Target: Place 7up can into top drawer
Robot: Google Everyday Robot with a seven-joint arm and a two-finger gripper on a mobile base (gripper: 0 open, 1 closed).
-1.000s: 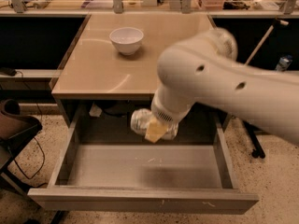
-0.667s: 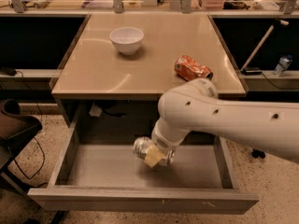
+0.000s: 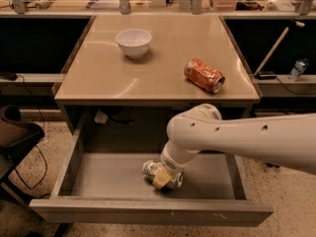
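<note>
A dark chair (image 3: 12, 132) is seen at 9 o'clock of the scene, set on a speckled floor (image 3: 291, 201). A beige table (image 3: 163, 53) is placed in the middle, backed at 12 o'clock by a cluttered shelf (image 3: 98, 4). One white bowl (image 3: 133, 42) is set upright on the tabletop, at 10 o'clock from its middle. Under the top, one drawer (image 3: 148, 212) is pulled wide open toward 6 o'clock. Two cans are counted. One silver-green can (image 3: 149, 170) is laid on its side on the drawer floor, slightly toward 3 o'clock of the middle. One dented orange can (image 3: 204, 75) is laid on its side on the tabletop at 4 o'clock. One gripper (image 3: 162, 177) is held low inside the drawer, and the silver-green can is being released from its jaws, with a tan pad (image 3: 160, 178) still across the can's side. One white arm (image 3: 247, 137) is stretched in from 3 o'clock and bent downward just below the table's front edge. One small bottle (image 3: 297, 69) is stood at the far right, near a leaning white pole (image 3: 274, 46).
</note>
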